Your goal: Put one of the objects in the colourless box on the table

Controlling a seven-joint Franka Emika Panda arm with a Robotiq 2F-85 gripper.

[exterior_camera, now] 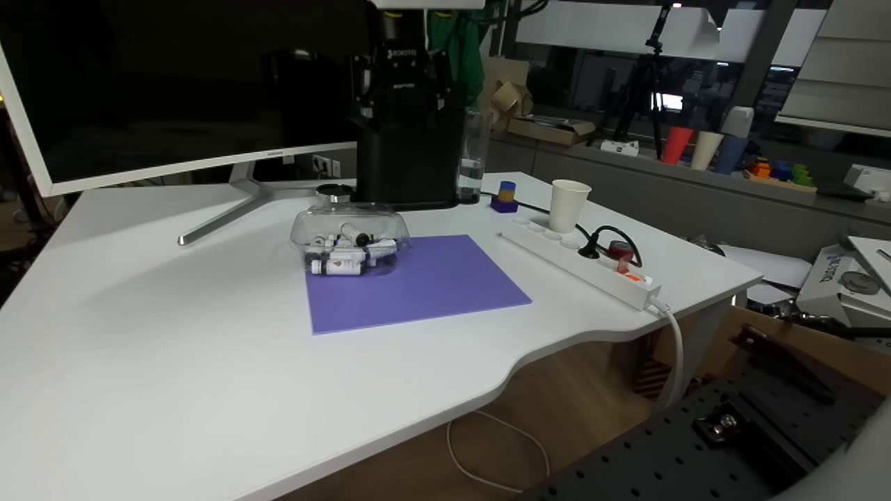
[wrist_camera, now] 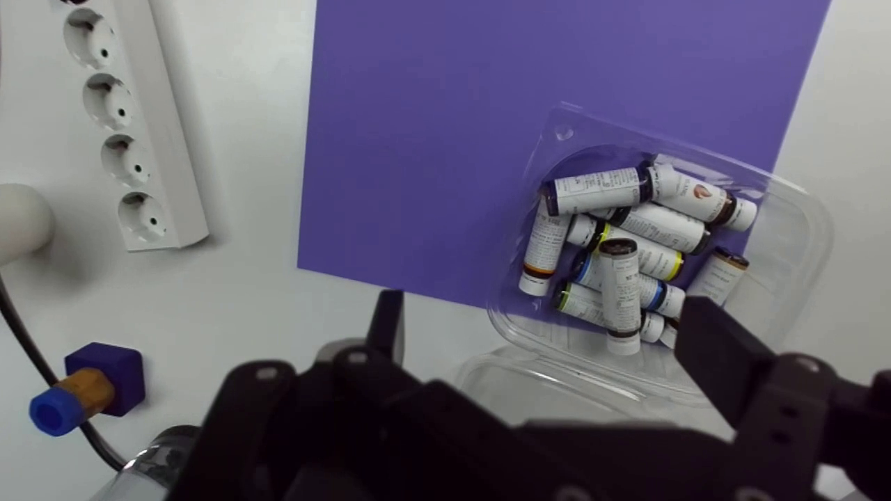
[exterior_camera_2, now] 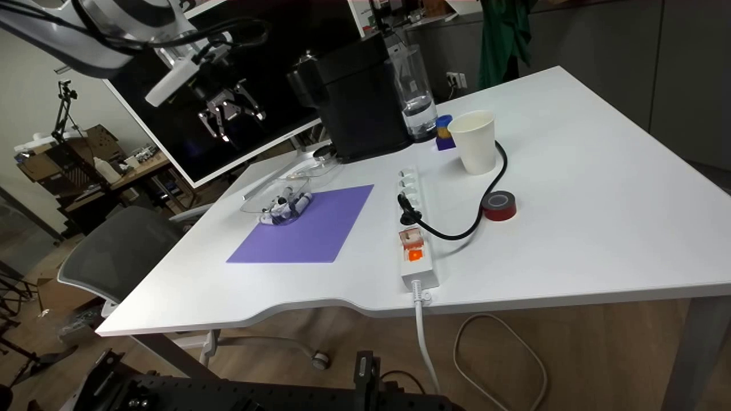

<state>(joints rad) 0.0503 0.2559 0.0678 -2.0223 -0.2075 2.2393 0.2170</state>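
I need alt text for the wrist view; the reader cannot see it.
A colourless plastic box of labelled vials sits over one corner of a purple mat on a white table. The open tool spans the bottom, holding nothing; a white power strip lies at upper left.

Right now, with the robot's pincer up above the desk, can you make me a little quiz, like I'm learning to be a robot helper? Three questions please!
1. Pick one. The mat that lies under part of the clear box is: A) green, B) purple, C) orange.
2. True or false? The pincer is open.
3. Fill the gap. The things jumbled in the clear box are little labelled ____, mostly with white caps showing.

Key: 1: B, purple. 2: true, and it grips nothing. 3: bottles.
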